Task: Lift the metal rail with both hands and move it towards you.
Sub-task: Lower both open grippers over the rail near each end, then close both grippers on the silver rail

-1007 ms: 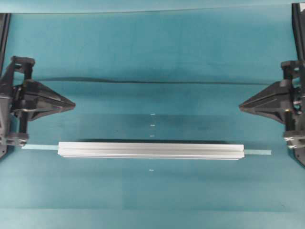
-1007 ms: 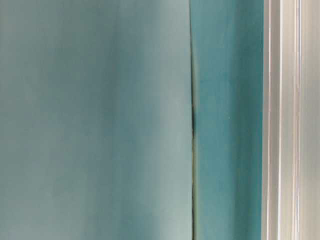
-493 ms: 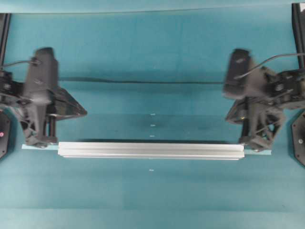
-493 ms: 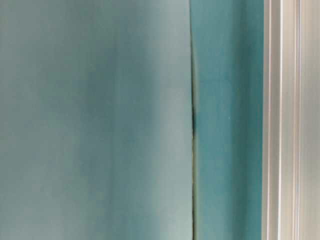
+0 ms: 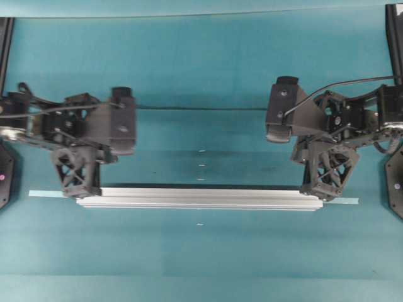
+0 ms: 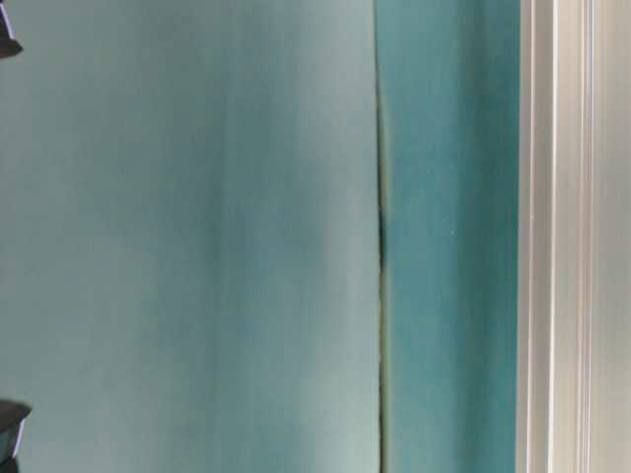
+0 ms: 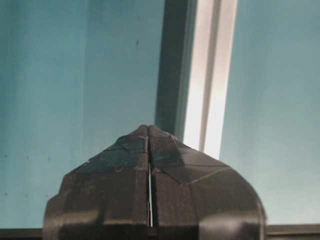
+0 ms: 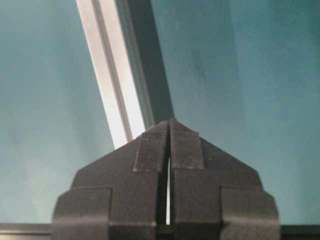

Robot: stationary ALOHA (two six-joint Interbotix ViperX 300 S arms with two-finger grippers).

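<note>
Rail (image 5: 199, 198) seemingly unlabelled, below pinched-together fingers (image 7: 131, 150).

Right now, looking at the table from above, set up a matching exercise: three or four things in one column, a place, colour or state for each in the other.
Things:
1. metal rail
2. left gripper
3. right gripper
4. tape strip

Descriptions:
A. shut, over the rail's right end
B. silver, lying flat on the mat
C. pale, sticking out past both rail ends
D. shut, over the rail's left end

Pairs: 1-B, 2-D, 3-A, 4-C
</note>
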